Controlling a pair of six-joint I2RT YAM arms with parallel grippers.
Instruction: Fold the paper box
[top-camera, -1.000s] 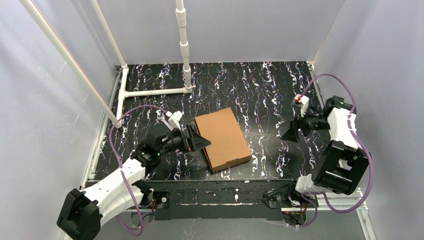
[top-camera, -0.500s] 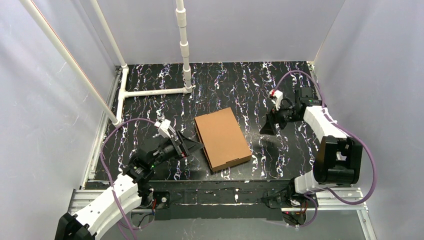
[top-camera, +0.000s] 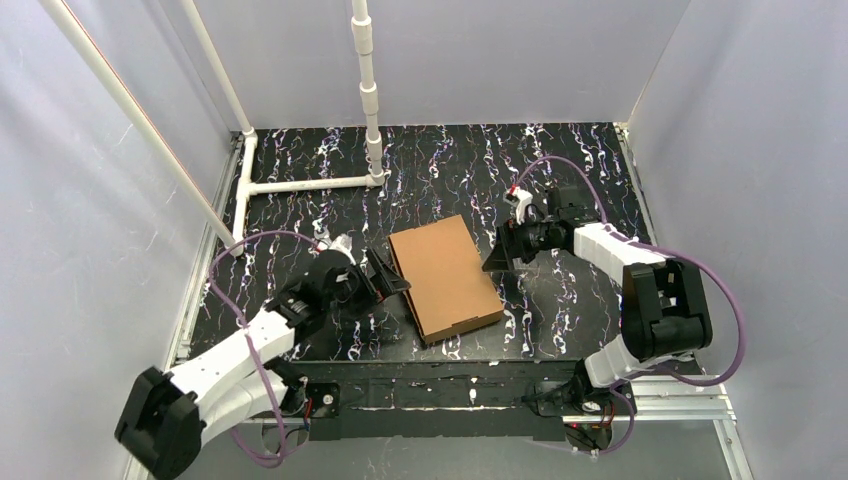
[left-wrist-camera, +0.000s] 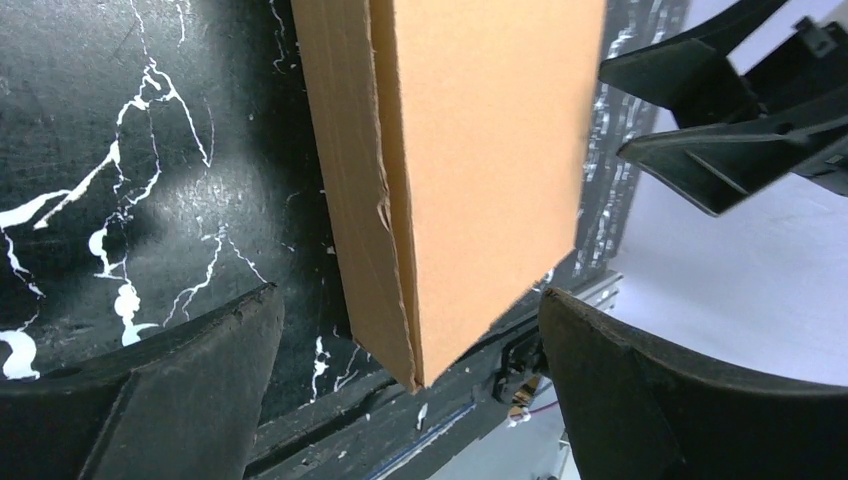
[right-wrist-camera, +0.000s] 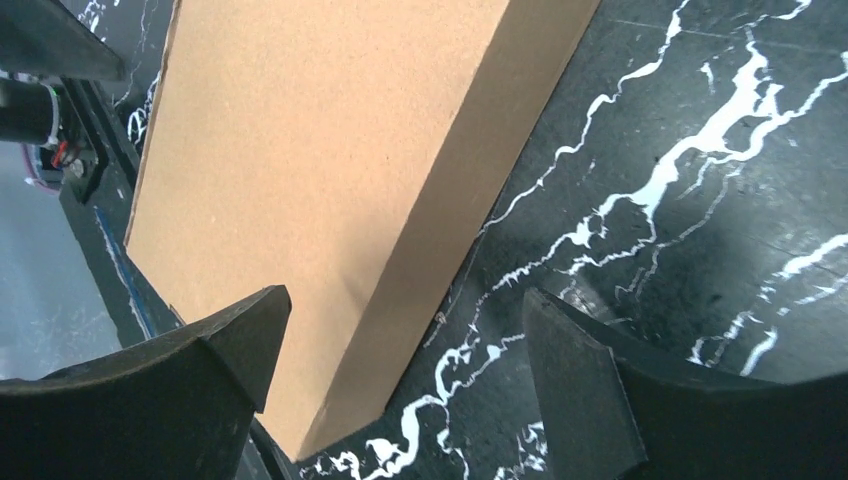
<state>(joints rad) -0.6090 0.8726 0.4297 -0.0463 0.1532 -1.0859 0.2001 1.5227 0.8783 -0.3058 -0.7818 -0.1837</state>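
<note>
**Item 1. Plain brown corrugated cardboard paper box (top-camera: 445, 277), shallow, rectangular.** It lies flat and closed near the middle of the black white-veined table (top-camera: 560, 170), turned askew so that one short end points to the far left. It sits between the two grippers.

**Item 2. Left gripper (top-camera: 398, 278).** It is low at the box's left long side with its fingers spread wide and nothing held.
- The overhead view cannot settle whether it touches the box.
- Its own wrist view shows the box's near corner framed between the two fingers and clear of both.
- Only this wrist view shows a seam running along that side wall, with a small nick in it. The right gripper is visible beyond the box.

**Item 3. Right gripper (top-camera: 493, 260).** It is just beside the box's right long side, with its fingers likewise wide apart and empty.
- Its wrist view alone shows this side wall, which is smooth and unbroken.

**Item 4. White pipe frame (top-camera: 370, 100).** It stands at the far left of the table and appears in the overhead view only.
</note>
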